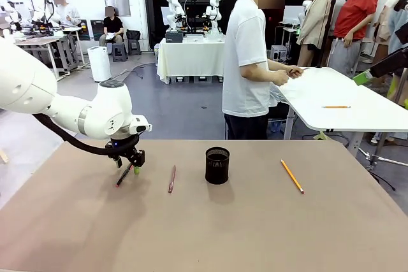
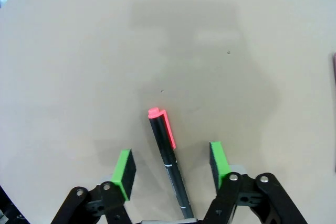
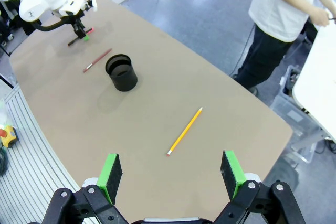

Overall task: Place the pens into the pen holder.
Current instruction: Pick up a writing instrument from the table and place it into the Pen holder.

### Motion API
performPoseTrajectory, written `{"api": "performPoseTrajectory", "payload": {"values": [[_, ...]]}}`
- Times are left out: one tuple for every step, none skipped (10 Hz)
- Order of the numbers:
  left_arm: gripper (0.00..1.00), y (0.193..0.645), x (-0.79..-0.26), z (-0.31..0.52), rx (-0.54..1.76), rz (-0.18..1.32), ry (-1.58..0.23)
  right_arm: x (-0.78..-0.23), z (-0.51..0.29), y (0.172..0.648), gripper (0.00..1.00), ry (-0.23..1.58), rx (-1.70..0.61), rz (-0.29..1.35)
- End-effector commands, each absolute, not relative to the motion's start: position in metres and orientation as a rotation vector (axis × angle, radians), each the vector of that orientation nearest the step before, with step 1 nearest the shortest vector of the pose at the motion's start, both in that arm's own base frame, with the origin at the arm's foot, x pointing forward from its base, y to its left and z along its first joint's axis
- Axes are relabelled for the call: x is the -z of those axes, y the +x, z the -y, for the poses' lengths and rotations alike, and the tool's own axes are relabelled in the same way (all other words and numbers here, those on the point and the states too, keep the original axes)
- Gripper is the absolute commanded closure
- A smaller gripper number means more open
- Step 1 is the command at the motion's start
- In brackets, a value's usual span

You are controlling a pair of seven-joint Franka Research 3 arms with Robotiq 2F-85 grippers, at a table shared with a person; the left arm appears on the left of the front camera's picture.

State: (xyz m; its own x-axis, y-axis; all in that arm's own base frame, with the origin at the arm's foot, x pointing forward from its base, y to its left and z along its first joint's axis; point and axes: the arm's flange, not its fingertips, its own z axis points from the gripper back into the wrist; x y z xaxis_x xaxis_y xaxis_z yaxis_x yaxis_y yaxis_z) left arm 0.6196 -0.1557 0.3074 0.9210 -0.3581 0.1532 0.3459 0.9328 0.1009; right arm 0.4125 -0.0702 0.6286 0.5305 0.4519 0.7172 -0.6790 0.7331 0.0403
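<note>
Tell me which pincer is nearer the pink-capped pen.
Left. The left pincer straddles the pen on the table, pads apart from it on either side. The right pincer hangs high at the table's other end, beyond the pencil.

Three pens and a pen holder lay in a row across my table [image 1: 255, 234].

The pen holder [image 1: 217, 165] stood upright near the middle of the table. The middle pen [image 1: 171, 179] lay flat just to its left, apart from it. Farther left lay the left pen [image 1: 123, 175], flat on the table. My left gripper [image 1: 127, 168] was down over it, one finger on each side and neither touching it. The right pen [image 1: 292, 176] lay flat well to the right of the holder, slanted, with its far end nearer the holder. My right gripper [image 3: 171, 173] hung high above the table's right end, well apart from everything on it. A person [image 1: 248, 62] stood beyond the far edge, behind the holder.
</note>
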Motion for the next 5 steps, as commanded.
{"api": "performPoseTrajectory", "payload": {"values": [[0.77,0.6238,-0.3077,0.1547,0.322,0.156,0.089,-0.6297,0.0696,0.4124,0.00,0.349,-0.696,0.756],[0.96,0.6242,-0.3092,0.1536,0.319,0.153,0.091,-0.6297,0.0696,0.4124,0.00,0.349,-0.696,0.756],[1.00,0.6241,-0.3086,0.1534,0.315,0.151,0.092,-0.6297,0.0696,0.4124,0.00,0.349,-0.696,0.756],[1.00,0.6244,-0.3084,0.1529,0.311,0.146,0.097,-0.6297,0.0696,0.4124,0.00,0.349,-0.696,0.756],[1.00,0.6239,-0.3084,0.1524,0.304,0.138,0.101,-0.6297,0.0696,0.4124,0.00,0.349,-0.696,0.756]]}}
